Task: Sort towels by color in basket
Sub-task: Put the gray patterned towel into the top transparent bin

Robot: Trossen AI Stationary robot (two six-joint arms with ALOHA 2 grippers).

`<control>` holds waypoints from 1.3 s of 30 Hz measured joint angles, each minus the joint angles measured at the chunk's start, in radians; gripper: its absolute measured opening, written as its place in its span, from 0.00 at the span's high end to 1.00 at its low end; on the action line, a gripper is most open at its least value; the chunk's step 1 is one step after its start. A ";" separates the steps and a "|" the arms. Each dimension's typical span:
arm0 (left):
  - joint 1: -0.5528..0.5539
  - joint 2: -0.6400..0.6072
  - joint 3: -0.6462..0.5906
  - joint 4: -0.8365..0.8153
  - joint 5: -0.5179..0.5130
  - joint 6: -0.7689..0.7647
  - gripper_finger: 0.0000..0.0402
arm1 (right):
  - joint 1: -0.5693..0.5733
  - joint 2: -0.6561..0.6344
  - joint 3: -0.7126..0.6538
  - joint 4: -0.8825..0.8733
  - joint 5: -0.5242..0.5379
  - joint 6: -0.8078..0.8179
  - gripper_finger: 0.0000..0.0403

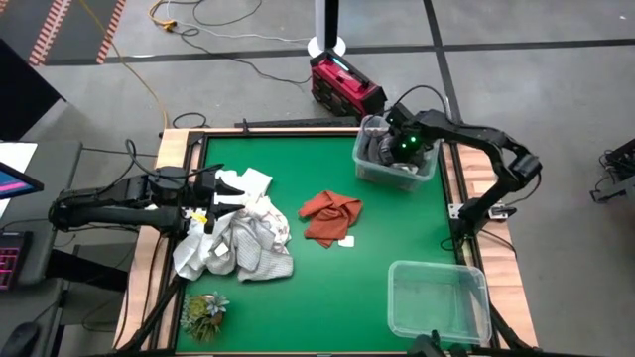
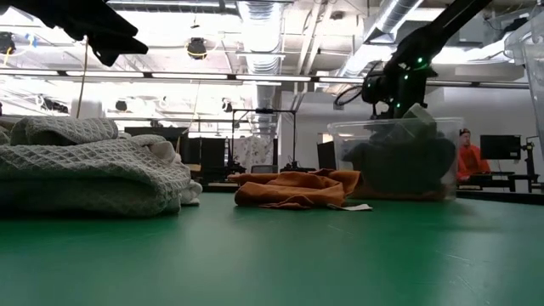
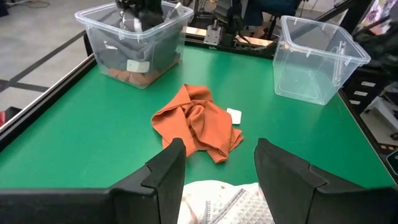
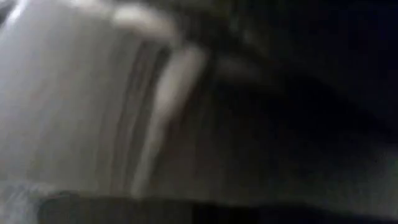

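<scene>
A rust-orange towel (image 1: 330,216) (image 3: 198,121) lies crumpled on the green table's middle. White and pale grey towels (image 1: 238,238) (image 2: 85,170) are heaped at the left. My left gripper (image 3: 217,168) hovers open above that heap, pointing toward the orange towel and touching nothing. Dark grey towels (image 1: 382,154) (image 2: 399,166) lie in a clear bin (image 1: 429,177) at the far right. My right gripper (image 1: 389,147) (image 2: 395,93) reaches down into that bin from above; the dark cloth and the bin wall hide its tip.
An empty clear bin (image 1: 397,288) (image 3: 317,56) stands at the near right corner. A small green leafy tuft (image 1: 203,312) sits at the near left. A white tag (image 1: 346,241) lies beside the orange towel. Open green table stretches between the heap, the orange towel and the bins.
</scene>
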 joint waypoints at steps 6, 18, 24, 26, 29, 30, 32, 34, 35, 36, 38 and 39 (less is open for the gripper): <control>0.000 0.000 0.000 0.000 0.000 0.000 0.55 | 0.000 -0.058 0.005 0.012 -0.003 -0.051 0.82; 0.000 0.000 0.000 -0.002 0.000 0.004 0.55 | 0.019 -0.043 0.012 -0.033 -0.017 -0.170 0.66; 0.000 0.000 0.000 0.000 0.000 0.005 0.55 | -0.003 -0.043 0.090 -0.144 -0.032 -0.114 0.42; 0.000 0.000 0.000 0.000 -0.001 0.002 0.55 | -0.002 -0.043 0.144 -0.200 -0.033 -0.090 0.36; 0.000 0.000 0.000 0.000 -0.001 0.001 0.55 | 0.001 -0.044 0.234 -0.274 -0.032 -0.071 0.33; 0.000 0.000 0.000 0.001 -0.001 0.000 0.55 | 0.001 -0.044 0.265 -0.296 -0.029 -0.063 0.33; 0.000 0.000 0.000 0.001 -0.001 0.000 0.55 | 0.001 -0.044 0.324 -0.337 -0.010 -0.058 0.33; 0.000 0.000 0.000 0.000 -0.001 0.000 0.55 | 0.002 -0.045 0.369 -0.381 0.012 -0.045 0.33; 0.000 0.000 0.000 0.000 -0.001 0.000 0.55 | 0.001 -0.045 0.389 -0.405 0.020 -0.043 0.33; 0.000 0.000 0.000 -0.001 -0.001 0.000 0.55 | 0.000 -0.045 0.408 -0.429 0.024 -0.043 0.33; 0.000 0.000 0.000 -0.004 -0.001 0.000 0.55 | 0.000 -0.045 0.445 -0.470 0.026 -0.043 0.33; 0.000 0.000 0.000 -0.005 -0.001 0.000 0.55 | 0.000 -0.045 0.463 -0.490 0.027 -0.043 0.33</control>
